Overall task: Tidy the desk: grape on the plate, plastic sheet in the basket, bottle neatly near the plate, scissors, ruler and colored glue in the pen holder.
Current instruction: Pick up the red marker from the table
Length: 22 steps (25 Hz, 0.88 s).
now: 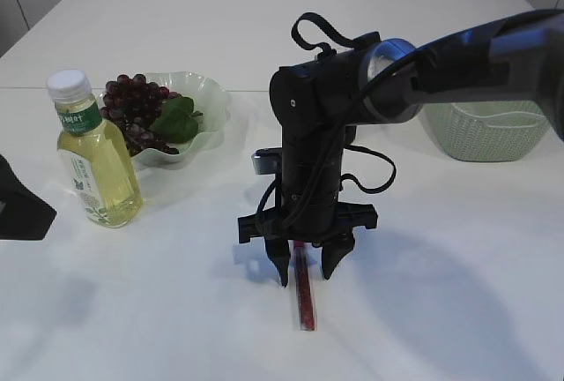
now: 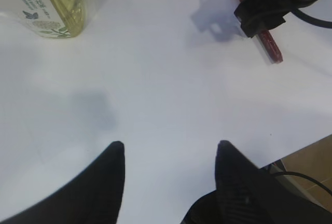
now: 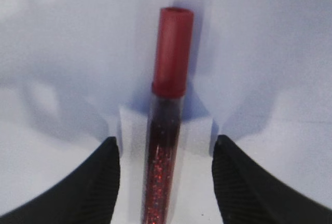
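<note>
The colored glue point(image 3: 167, 130), a red glitter tube with a red cap, lies flat on the white table. My right gripper point(image 3: 166, 146) points down over it, open, with one finger on each side of the tube and a gap to both. From outside, the tube point(image 1: 304, 297) sticks out toward the front beneath that gripper point(image 1: 306, 273). The bottle point(image 1: 92, 156) of yellow liquid stands upright next to the plate point(image 1: 211, 99), which holds the grape point(image 1: 132, 108) bunch. My left gripper point(image 2: 170, 149) hovers open over bare table. Scissors, ruler, pen holder and plastic sheet are out of view.
A pale green basket point(image 1: 489, 130) stands at the back right, behind the right arm. A black part of my left arm point(image 1: 19, 212) shows at the left edge. The table's front corner point(image 2: 290, 151) is near the left gripper.
</note>
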{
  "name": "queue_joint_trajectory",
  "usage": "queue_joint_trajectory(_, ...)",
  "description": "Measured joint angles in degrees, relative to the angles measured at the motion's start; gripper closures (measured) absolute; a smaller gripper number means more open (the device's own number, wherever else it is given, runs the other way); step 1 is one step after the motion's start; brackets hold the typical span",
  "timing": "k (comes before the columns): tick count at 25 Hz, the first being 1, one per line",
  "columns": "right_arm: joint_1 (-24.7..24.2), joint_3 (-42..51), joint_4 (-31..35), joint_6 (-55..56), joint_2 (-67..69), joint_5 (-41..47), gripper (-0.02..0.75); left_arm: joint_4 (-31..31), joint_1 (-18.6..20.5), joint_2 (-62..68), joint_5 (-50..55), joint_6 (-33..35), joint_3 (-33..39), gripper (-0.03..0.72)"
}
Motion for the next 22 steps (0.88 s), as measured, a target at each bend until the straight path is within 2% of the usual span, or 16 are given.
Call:
queue_joint_trajectory(5,0.0,0.0,0.0,0.0,0.0,0.0,0.312,0.0,0.0,0.0,0.0,0.0,0.0,0.276)
queue_joint_trajectory(12,0.0,0.0,0.0,0.0,0.0,-0.3,0.472,0.0,0.0,0.0,0.0,0.0,0.0,0.277)
queue_joint_trajectory(22,0.0,0.0,-0.1,0.0,0.0,-0.4,0.491,0.0,0.0,0.0,0.0,0.0,0.0,0.276)
